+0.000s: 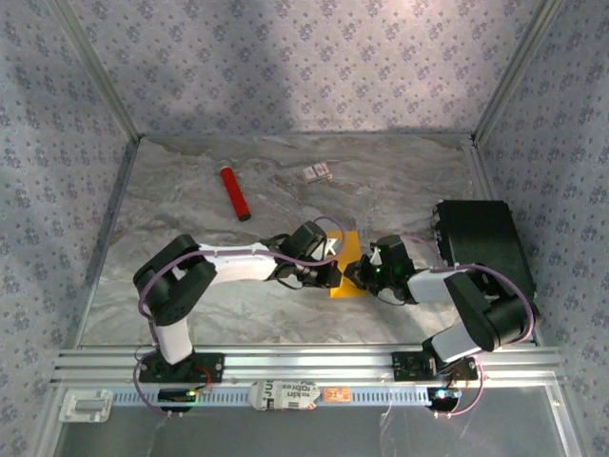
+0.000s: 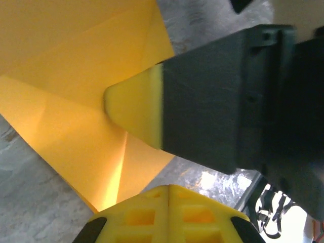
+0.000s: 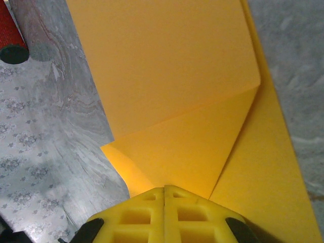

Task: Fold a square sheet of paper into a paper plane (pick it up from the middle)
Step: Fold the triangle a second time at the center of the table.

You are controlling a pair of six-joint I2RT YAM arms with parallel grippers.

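My left gripper [image 2: 169, 202] is fully closed, its two yellow tips pressed together with nothing between them. My right gripper [image 3: 164, 202] is closed the same way and is also empty. I am using them here as blunt pressing tools, not as pincers. The square sheet of paper [image 1: 344, 270] lies flat on the table [image 1: 400, 190] just right of centre. It is already partly folded, with flaps turned in and creases meeting at a corner. Seen from above, my left tips come at the sheet from its 9 o'clock side and my right from 3 o'clock, so the two meet over it. From my left wrist I see one fingertip [image 2: 132, 111] of my right gripper lying on the paper at a crease, I judge to pin the layers while the fold is flattened. Whether my left tips actually touch the sheet I cannot tell. The red tube [image 1: 235, 192] lies well apart at 10 o'clock of the sheet, out of the way of the work
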